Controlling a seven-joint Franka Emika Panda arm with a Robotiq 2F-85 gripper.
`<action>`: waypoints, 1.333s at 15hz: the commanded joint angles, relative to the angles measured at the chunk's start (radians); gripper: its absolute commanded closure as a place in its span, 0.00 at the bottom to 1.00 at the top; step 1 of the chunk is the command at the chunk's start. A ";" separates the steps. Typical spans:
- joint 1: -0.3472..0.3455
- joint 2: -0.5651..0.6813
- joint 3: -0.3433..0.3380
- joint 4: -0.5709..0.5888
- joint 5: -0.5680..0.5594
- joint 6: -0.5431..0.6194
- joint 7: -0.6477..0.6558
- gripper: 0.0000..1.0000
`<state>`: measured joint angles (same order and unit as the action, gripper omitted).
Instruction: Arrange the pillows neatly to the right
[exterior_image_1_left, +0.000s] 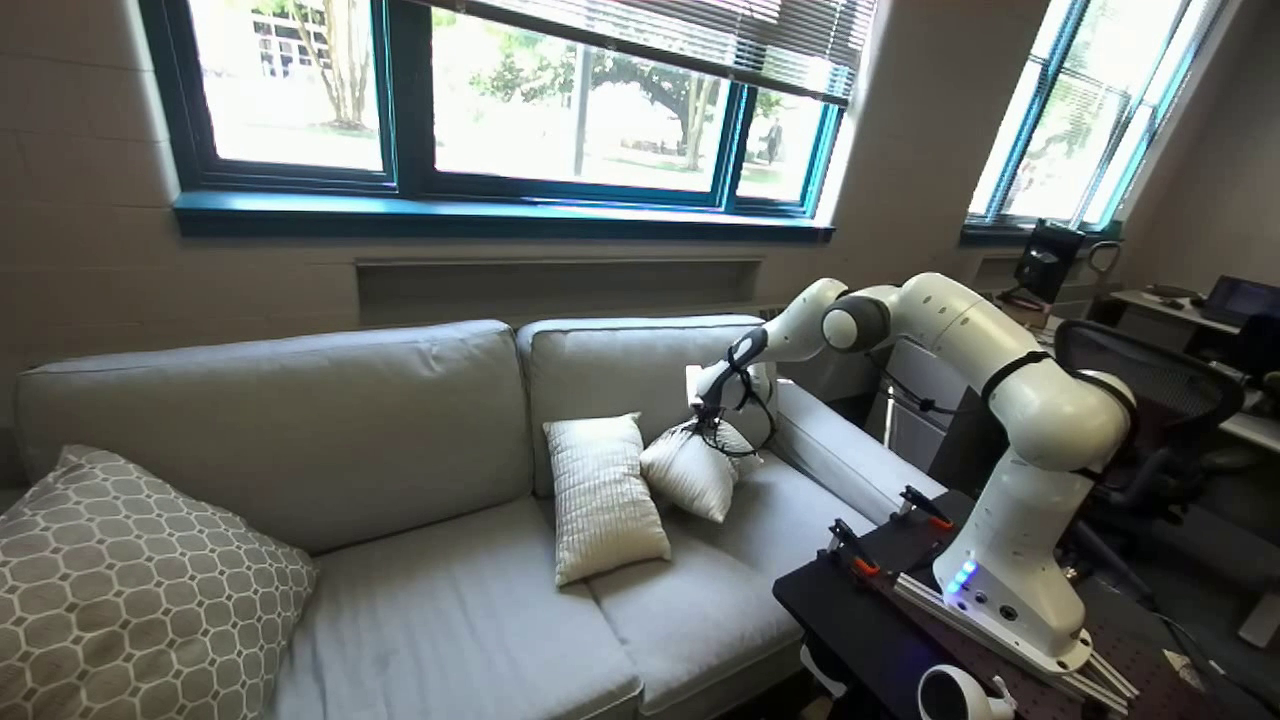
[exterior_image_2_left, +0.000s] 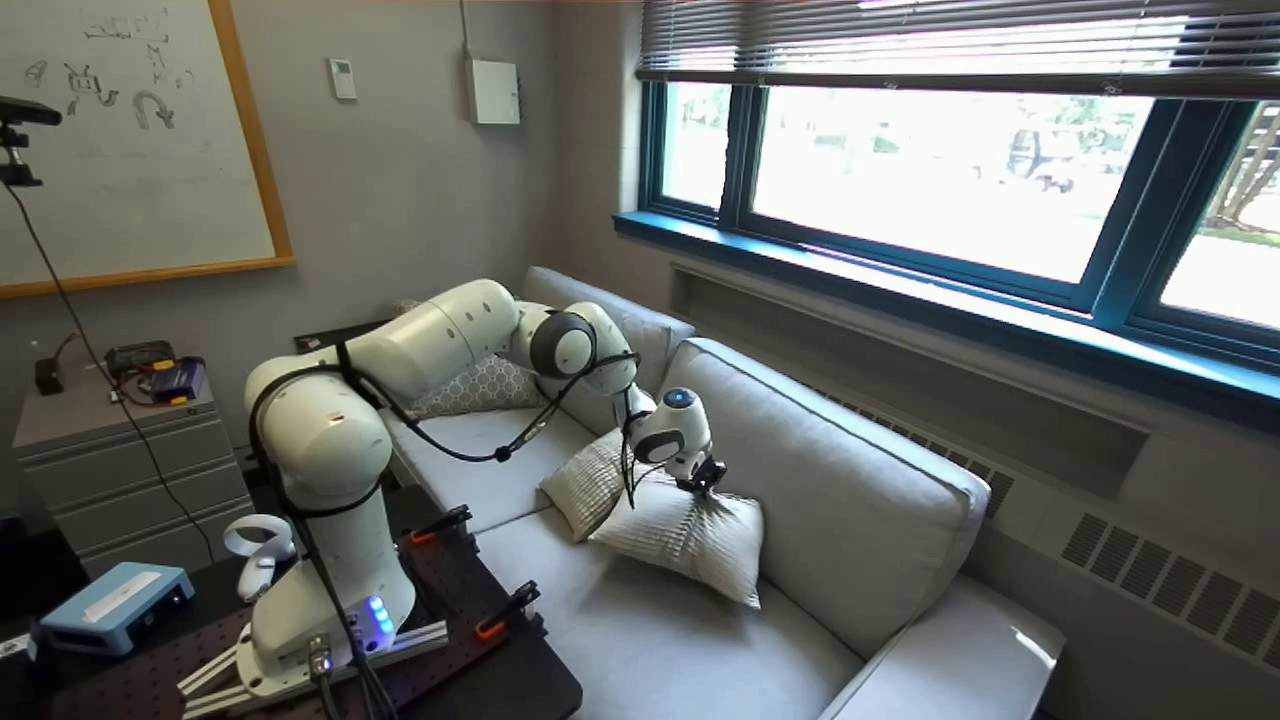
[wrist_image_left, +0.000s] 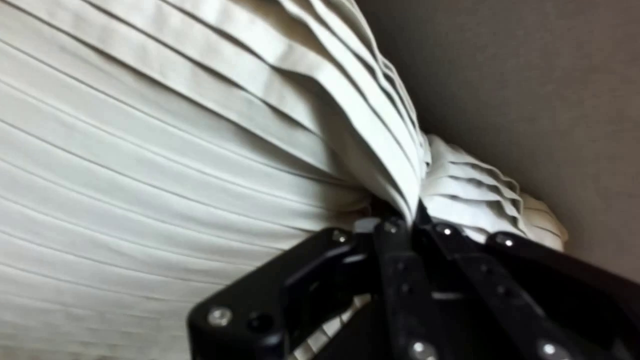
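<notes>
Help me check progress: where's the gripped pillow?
In an exterior view, the gripped pillow is right of centre, between the other white pillow and the armrest.

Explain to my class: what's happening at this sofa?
A white jointed robot arm has its jaws shut on a fold of a square pleated cream-white fabric pillow at a grey fabric sofa. Whether the pillow is lifted I cannot tell. A matching cream-white pillow sits beside it; a larger beige lattice-patterned pillow lies at the far end.
</notes>
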<state>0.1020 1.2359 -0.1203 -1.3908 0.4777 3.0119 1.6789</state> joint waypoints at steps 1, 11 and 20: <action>0.090 -0.125 -0.003 -0.223 0.137 0.282 -0.020 0.99; 0.497 -0.132 -0.290 -0.315 0.354 0.443 0.463 0.99; 0.714 -0.065 -0.399 -0.401 0.532 0.456 0.906 0.99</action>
<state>0.7616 1.1537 -0.4956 -1.7668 0.9733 3.4513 2.4234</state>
